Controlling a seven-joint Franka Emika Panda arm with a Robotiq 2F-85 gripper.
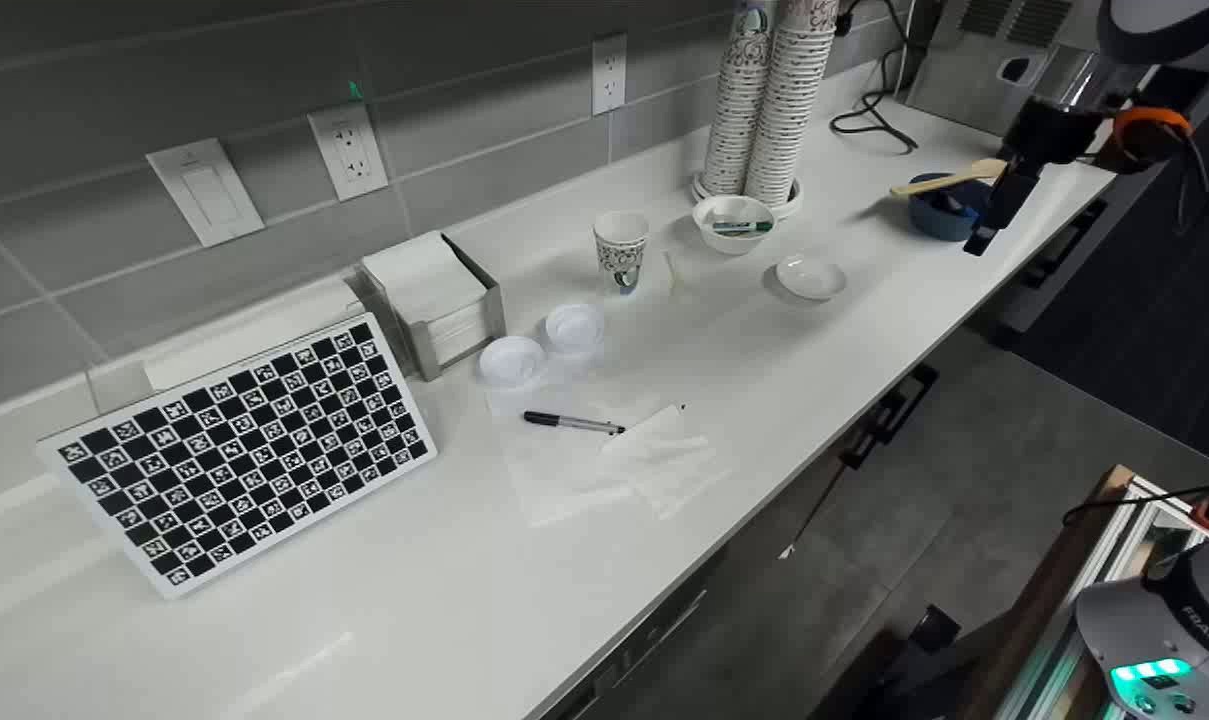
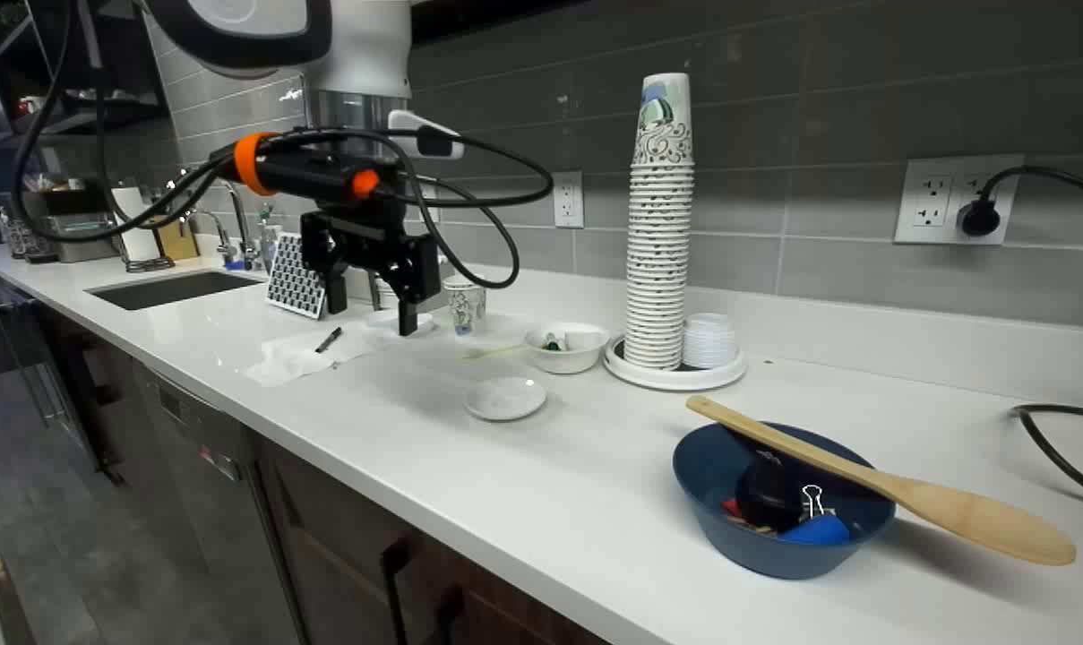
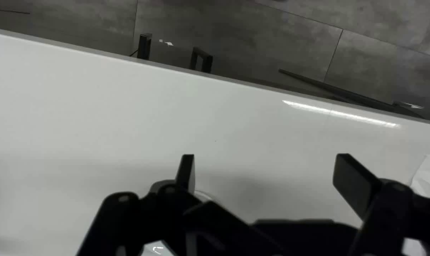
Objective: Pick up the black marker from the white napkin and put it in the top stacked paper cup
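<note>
Presently, claw [image 2: 372,313]: spread wide, pinching nothing; hung well above the worktop [image 1: 434,590], aimed downward.
Arm [image 2: 362,49]: single, hence no nearer side to choose.
Marker [image 1: 574,423]: flat on the napkin [image 1: 624,470], longer black end toward the wall [image 1: 484,170], other end at the crumpled fold; touching it or just beside, hard to say.
Way from claw to marker: along the worktop toward the checkered board [image 1: 249,452], well apart, and lower. In wrist view, out of sight beyond the right edge, with only a scrap of napkin showing there.
Marker's long axis: aslant, running more from wall to front edge than lengthwise.
Claw's span: nearly parallel to the front edge in wrist view, so roughly crosswise to the marker. Judged: mostly sideways travel, then descent; probably little wrist turn.
Cup [image 1: 621,255]: upright, mouth up, near the lids [image 1: 574,327], nearer the wall than the marker. Likeliest target; nested or not, too small to be sure.
Tall stack [image 2: 659,242]: mouth down, so a doubtful target.
White bowl [image 1: 732,246]: green-and-white pen [image 1: 742,227] inside; not to be confused with the marker.
Marker pick: not yet made, judged at the approach stage.
Napkin underneath: risk of gathering up paper with the slim barrel if pinched too low.
</note>
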